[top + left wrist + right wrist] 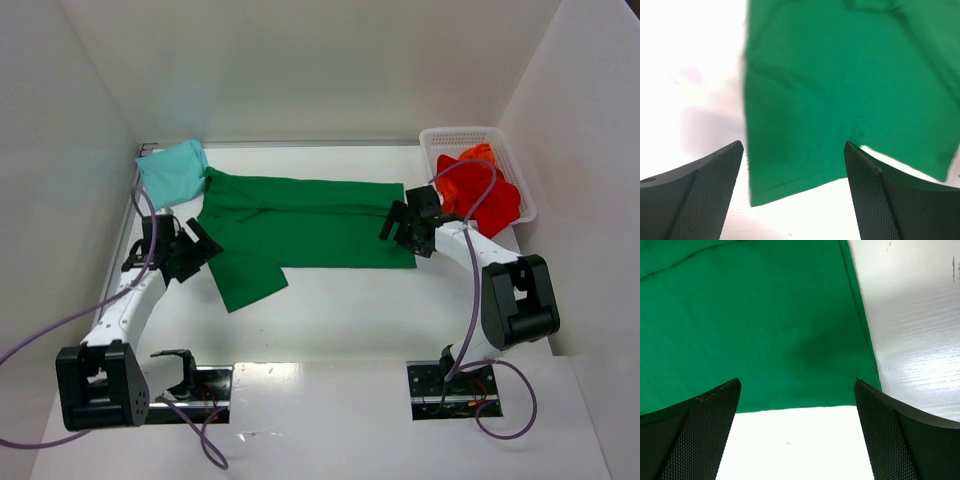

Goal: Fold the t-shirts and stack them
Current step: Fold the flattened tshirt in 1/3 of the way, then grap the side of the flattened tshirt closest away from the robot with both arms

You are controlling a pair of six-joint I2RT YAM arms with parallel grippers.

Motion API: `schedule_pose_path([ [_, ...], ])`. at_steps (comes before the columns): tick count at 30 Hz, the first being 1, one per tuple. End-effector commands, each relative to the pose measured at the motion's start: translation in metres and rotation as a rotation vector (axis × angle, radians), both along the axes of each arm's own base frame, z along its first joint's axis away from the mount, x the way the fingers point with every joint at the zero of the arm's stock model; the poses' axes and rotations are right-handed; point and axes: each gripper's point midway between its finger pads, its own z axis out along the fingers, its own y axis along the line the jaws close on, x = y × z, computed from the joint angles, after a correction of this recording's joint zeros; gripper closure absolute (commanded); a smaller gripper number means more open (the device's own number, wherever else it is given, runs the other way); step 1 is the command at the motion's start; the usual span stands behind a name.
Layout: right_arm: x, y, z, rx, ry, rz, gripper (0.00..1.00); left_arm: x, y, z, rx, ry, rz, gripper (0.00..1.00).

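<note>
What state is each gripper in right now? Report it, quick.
Left gripper: open, holding nothing, over the dark green t-shirt's edge.
Right gripper: open, holding nothing, over that t-shirt's corner.

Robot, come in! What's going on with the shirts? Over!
Both open: left gripper, right gripper, above green t-shirt edges. It lies flat, not stacked. Nothing blocking.

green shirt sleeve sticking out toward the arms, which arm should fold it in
Left, probably. The left gripper is open right beside that sleeve, while the right gripper is open at the opposite hem corner of the green t-shirt.
</note>
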Motion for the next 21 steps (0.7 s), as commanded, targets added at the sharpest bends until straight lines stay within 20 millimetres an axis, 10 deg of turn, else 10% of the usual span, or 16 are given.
schedule_pose_path([
  [1,0.003,-0.002,0.000,0.018,-0.026,-0.050,0.01,0.004,0.002,-0.017,0.009,0.049,0.016,0.10],
  [21,0.002,-0.014,-0.020,0.041,0.019,-0.088,0.01,-0.008,-0.013,-0.070,0.037,0.180,-0.064,0.18],
])
